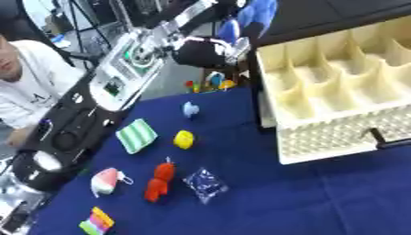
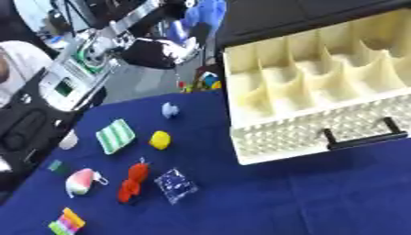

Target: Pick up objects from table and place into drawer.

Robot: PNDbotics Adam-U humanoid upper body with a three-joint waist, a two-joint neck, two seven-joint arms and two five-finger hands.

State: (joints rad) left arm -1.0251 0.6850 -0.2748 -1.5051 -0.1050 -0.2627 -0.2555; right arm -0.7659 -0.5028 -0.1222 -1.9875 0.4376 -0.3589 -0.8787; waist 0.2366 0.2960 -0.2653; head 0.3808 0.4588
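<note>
Surface: blue cloth, my arm over its left side.
Near items: striped block, pink pouch, red toy, clear packet.
Farther: green-striped pad, yellow ball, pale-blue piece.
Drawer: cream drawer, pulled open, far right, compartments bare.
Hands: my left shows at the top, near the drawer, and my right does not show; I cannot tell their state.

My drawer: right end cut off by the frame edge, compartment floors partly hidden behind their dividers; my drawer handle: cut at the right edge in the left eye view; small pale blue object: too blurred to identify; clear packet with blue specks: contents unreadable; striped multicolour item: close to the bottom edge, form unclear.
</note>
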